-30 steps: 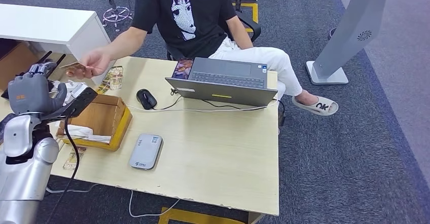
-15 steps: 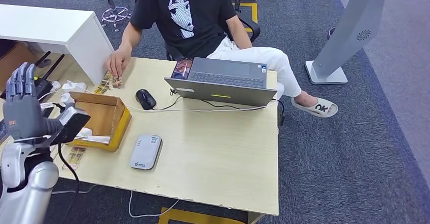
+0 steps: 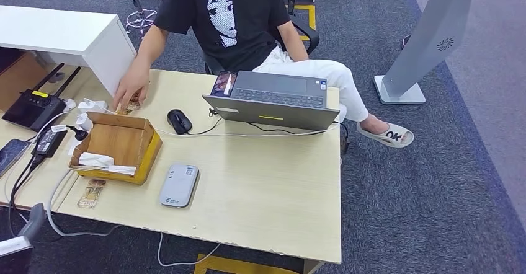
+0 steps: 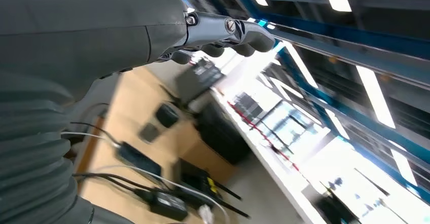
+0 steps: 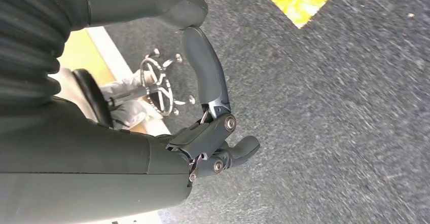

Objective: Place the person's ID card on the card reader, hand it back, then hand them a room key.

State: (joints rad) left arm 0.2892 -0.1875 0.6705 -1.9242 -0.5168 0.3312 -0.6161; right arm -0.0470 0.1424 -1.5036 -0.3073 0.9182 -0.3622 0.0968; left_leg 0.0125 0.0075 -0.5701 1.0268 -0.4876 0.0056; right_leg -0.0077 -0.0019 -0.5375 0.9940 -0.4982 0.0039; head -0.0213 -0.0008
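We use the grey flat card reader [image 3: 178,185] on the pale wooden table [image 3: 267,187] as our landmark. Just beside it, toward the robot's left, sits an open brown cardboard box [image 3: 118,145] with white paper inside. Beyond the reader, near the middle of the table, lies a black computer mouse [image 3: 178,121], and past that stands an open grey laptop [image 3: 275,100]. A small printed card [image 3: 91,193] lies flat on the table near the reader, on the box side, close to the table's front edge.

A person in a black shirt with a white picture sits behind the table. The person's hand [image 3: 130,91] rests on some printed cards at the far side of the box, well away from the reader. We cannot tell if the ID card is under that hand.

Our left hand [image 4: 223,31] holds nothing, with its dark fingers bent in a little. Our right hand [image 5: 213,133] hangs over the dark grey carpet [image 5: 345,107] and holds nothing; its thumb and forefinger are bent so that their tips meet.
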